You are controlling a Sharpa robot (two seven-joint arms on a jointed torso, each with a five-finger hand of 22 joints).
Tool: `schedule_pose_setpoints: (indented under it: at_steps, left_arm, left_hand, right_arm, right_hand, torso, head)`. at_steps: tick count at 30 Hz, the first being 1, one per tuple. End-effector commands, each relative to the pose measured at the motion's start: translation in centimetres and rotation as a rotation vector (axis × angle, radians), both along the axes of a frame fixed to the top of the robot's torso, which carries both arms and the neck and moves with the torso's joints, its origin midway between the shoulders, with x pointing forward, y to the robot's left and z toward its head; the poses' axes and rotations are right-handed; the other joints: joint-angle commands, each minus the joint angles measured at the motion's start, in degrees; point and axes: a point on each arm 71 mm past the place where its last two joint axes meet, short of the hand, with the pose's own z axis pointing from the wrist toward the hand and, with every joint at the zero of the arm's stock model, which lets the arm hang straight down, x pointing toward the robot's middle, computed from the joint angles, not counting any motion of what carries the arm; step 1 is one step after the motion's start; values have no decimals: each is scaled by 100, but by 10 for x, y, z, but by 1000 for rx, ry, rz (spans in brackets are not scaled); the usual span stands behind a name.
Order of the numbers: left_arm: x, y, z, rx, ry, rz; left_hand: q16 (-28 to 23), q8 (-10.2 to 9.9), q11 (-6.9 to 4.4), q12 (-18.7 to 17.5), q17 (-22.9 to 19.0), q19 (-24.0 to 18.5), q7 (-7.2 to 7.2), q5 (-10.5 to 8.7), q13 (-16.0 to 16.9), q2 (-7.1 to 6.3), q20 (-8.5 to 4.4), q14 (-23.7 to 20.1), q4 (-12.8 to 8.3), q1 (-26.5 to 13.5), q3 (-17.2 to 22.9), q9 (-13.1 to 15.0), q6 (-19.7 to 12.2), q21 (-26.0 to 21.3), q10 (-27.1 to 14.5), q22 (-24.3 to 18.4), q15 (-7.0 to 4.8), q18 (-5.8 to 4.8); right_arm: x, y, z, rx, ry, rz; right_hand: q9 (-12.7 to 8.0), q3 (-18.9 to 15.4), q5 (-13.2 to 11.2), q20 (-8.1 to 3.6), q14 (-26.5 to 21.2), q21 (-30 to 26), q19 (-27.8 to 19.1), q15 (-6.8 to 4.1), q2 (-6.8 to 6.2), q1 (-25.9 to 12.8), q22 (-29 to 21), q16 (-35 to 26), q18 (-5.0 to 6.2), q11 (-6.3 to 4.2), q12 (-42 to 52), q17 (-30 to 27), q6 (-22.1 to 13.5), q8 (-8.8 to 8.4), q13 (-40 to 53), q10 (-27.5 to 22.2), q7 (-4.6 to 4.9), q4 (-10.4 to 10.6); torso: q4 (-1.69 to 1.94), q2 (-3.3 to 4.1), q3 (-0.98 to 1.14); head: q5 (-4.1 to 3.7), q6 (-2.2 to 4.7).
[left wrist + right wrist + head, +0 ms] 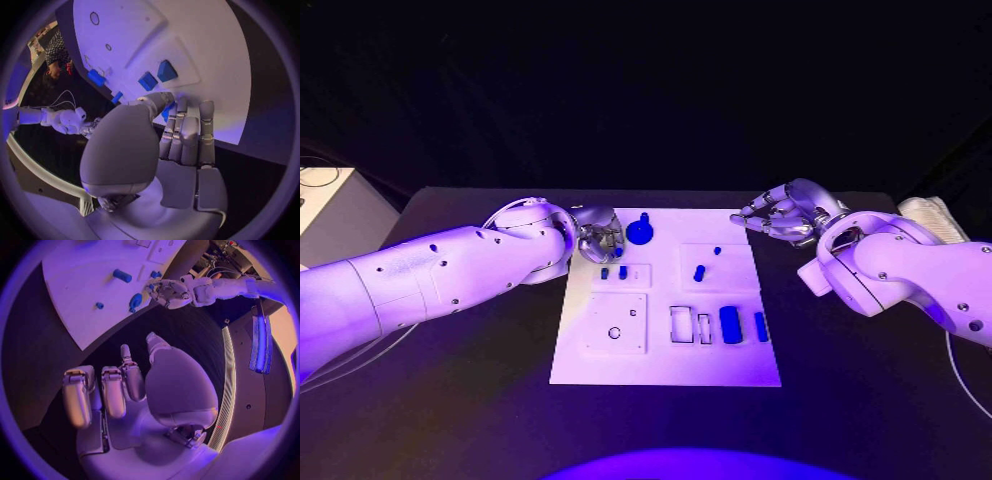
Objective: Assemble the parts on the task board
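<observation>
left robot hand (596,235) at board's (661,368) far-left edge, fingers curled on a small blue piece (167,111), you can't confirm grip | right robot hand (788,212) off board, holding nothing | risk: piece slips, knocks nearby blue pegs (613,272)

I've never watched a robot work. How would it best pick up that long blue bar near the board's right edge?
Probably from straight above, pinching the long blue bar's two long sides near its middle. It lies flat on the task board, with another piece close beside it, so approaching sideways looks awkward.
</observation>
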Motion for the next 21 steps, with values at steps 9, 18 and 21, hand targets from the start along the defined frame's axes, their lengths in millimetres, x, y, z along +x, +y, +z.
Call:
schedule_pose_setpoints:
  at_steps: [9,18,21]
  left_arm:
    - [-1,3,-1,13,5,10]
    - [0,9,-1,15,-2,27]
    - [1,13,-1,14,-4,35]
  left_hand:
    - [-4,-227,18,-58,-65,-14,22,-25,55,-54,26,-90,17,-55,18,-100,-346,-66,-39,-31,12,35]
    - [10,-320,19,-67,-66,1,37,-24,80,-74,27,-86,16,-55,20,-147,-494,-77,-36,-38,12,35]
    - [10,-336,19,-69,-74,3,33,-24,84,-78,26,-89,15,-53,20,-156,-520,-78,-37,-40,12,36]
  right_arm:
    - [0,1,0,-7,-8,12]
    - [1,-1,0,-11,-6,8]
    - [2,-3,-1,-13,-4,8]
  right_hand:
    - [-9,-53,-6,6,544,-21,574,21,38,43,1468,-37,-68,-18,-2,1263,-35,34,607,-18,-8,-6]
    - [-10,-58,-7,6,542,-27,571,21,36,44,1464,-41,-66,-18,-16,1254,-39,32,595,-29,-7,-7]
    - [-11,-63,-7,6,541,-33,568,22,26,54,1460,-43,-64,-17,-34,1251,-44,31,579,-45,-6,-13]
  torso:
    - [-2,-2,1]
    - [-6,-1,-1]
    - [-2,-1,-2]
  head:
    - [0,4]
    - [6,19]
    - [5,23]
